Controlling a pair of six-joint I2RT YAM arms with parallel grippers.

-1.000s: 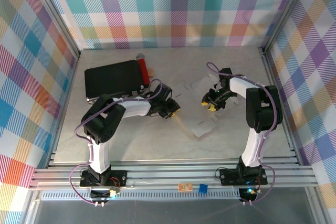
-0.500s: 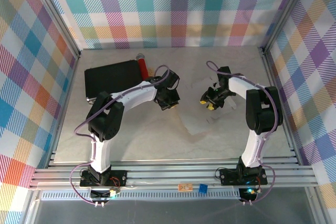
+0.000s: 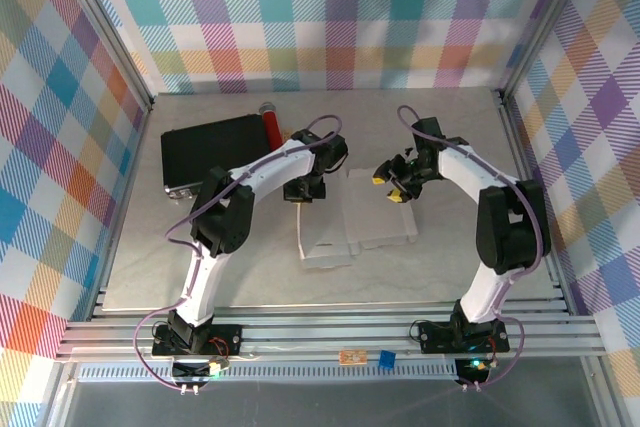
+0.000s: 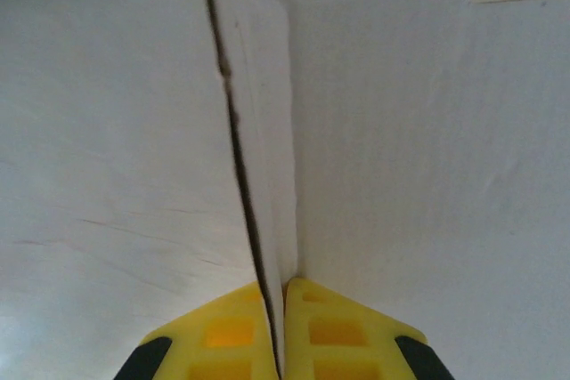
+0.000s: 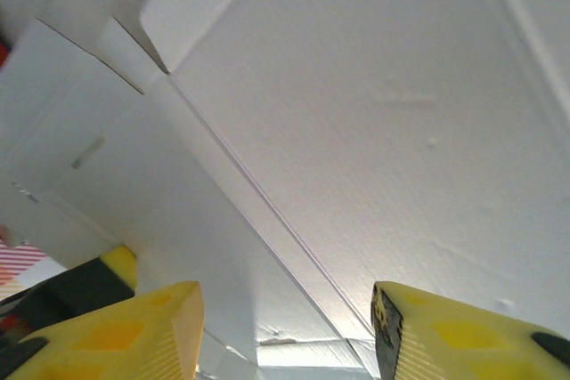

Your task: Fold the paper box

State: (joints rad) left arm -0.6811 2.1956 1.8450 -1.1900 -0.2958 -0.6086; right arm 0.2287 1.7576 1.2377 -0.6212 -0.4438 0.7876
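Pastel plaid walls (image 3: 330, 17) close in a pale, faintly veined worktop (image 3: 230, 267) on three sides. At the back left of it lies a black rectangular case (image 3: 215, 152), with a red cylinder (image 3: 272, 127) against its right end.

Near the middle of the worktop, to the right of the case and apart from it, sits the white thin-cardboard paper box (image 3: 375, 212), partly formed. From above it reads as pale panels with crease lines, running from between the two arms toward the near side.

The left end effector (image 3: 303, 190) is at the box's left side. In the left wrist view, its yellow fingers (image 4: 227, 335) are clenched together on a thin upright edge of the paper box (image 4: 267, 131), which rises straight out of the pinch at the left end effector (image 4: 283, 287).

The right end effector (image 3: 389, 188) is at the box's upper right area. In the right wrist view, the right end effector (image 5: 285, 309) is released. Its yellow fingers (image 5: 134, 335) stand well apart with nothing between them. Beyond them lies a broad panel of the paper box (image 5: 356, 131), crossed by a diagonal crease, with small flaps at the upper left. Whether the fingertips touch the panel cannot be told.
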